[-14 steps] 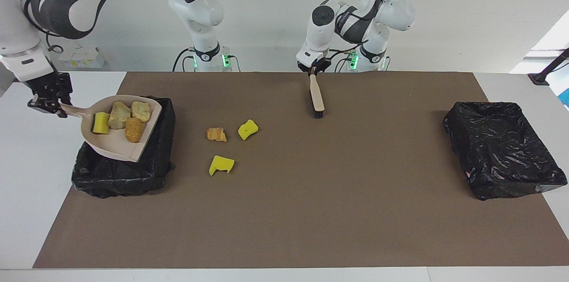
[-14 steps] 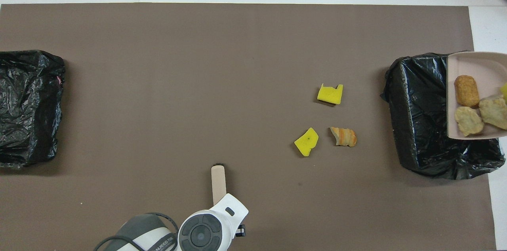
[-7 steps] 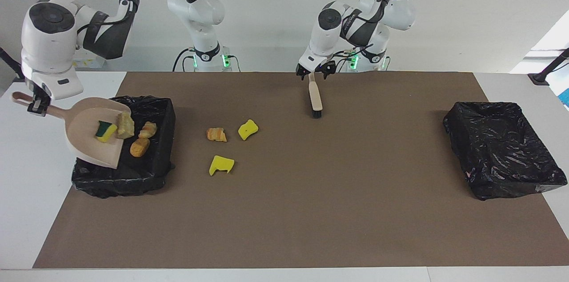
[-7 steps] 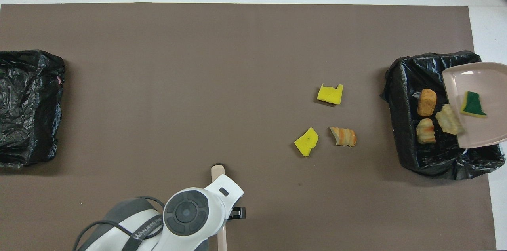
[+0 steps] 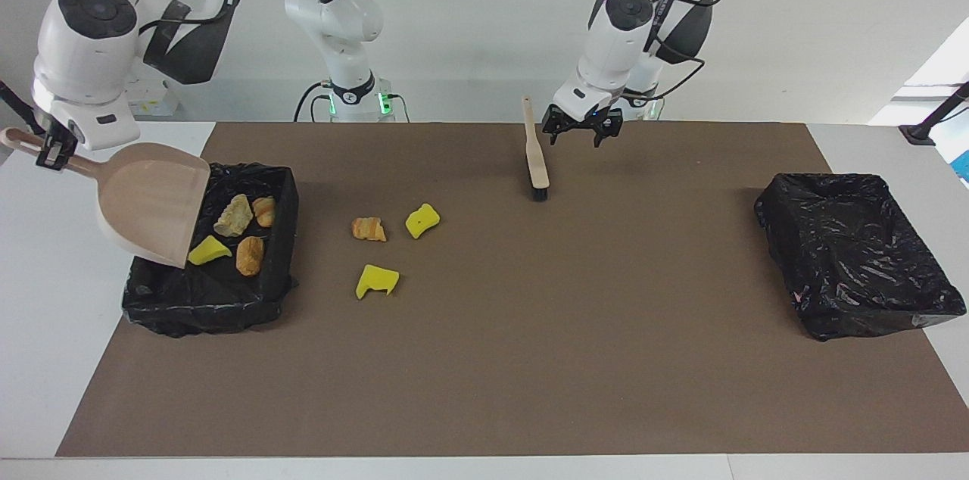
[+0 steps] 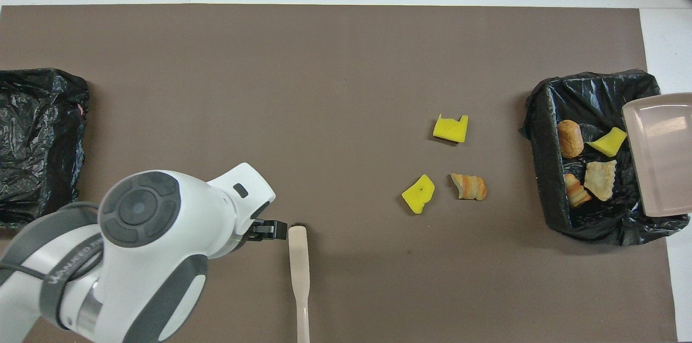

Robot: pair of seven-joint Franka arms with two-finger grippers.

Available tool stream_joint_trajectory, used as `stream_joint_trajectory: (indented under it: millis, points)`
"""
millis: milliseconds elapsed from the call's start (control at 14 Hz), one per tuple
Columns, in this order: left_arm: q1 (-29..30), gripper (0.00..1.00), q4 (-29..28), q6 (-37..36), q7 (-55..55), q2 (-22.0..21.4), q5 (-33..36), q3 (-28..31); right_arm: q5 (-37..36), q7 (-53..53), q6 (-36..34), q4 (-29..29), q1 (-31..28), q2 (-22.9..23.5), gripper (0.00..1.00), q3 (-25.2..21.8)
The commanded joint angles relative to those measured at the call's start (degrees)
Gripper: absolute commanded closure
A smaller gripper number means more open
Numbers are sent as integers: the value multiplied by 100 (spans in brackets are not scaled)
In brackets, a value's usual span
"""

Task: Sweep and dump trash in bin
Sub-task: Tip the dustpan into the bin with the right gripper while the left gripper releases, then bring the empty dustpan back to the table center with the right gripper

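Observation:
My right gripper (image 5: 53,152) is shut on the handle of the beige dustpan (image 5: 151,204), which hangs tipped and empty over the black-lined bin (image 5: 281,188) at the right arm's end. In this bin (image 6: 542,164) lie a yellow scrap (image 6: 608,142) and three tan chunks (image 6: 570,138). On the mat beside the bin rest more trash: a bread chunk (image 5: 369,229) and two yellow scraps (image 5: 422,220) (image 5: 377,280). The brush (image 5: 537,162) lies flat on the mat, handle toward the robots. My left gripper (image 5: 583,134) hovers open well above the mat, off to the side of the brush's bristle end, holding nothing.
A second black-lined bin (image 5: 855,253) sits at the left arm's end of the brown mat (image 5: 530,359). My left arm's wrist (image 6: 162,235) covers part of the mat in the overhead view.
The dustpan tipped and its four pieces slid into the bin. My left gripper opened, let go of the brush handle and moved away toward the left arm's end.

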Motion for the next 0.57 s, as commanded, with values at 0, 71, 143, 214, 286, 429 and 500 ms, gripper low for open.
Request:
stream_joint_trajectory:
  millis: [0,71,143,214,286,429,500]
  points:
    - [434,0,632,-358,459,93,231,-47,922,-117,-305,74,-34,-124,100,48]
    - [609,0,843,-454,609,127,231,-47,1160,-117,-305,65,-17,-124,100,48]
    - [681,0,1071,-629,715,171,257,-47,1441,-117,-314,48,27,-132,100,74]
    - [733,0,1335,-857,829,250,370,-12,1774,-91,-305,-5,88,-150,100,92]
    - [891,0,1633,-1059,1013,303,519,6,2091,-56,-218,-31,124,-150,100,92]
    - [1295,0,2178,-1437,1400,365,599,15,2270,441,-173,-93,509,-98,100,101]
    - [1488,0,2398,-1535,1427,365,600,15,2339,1037,-191,-119,650,-89,100,101]
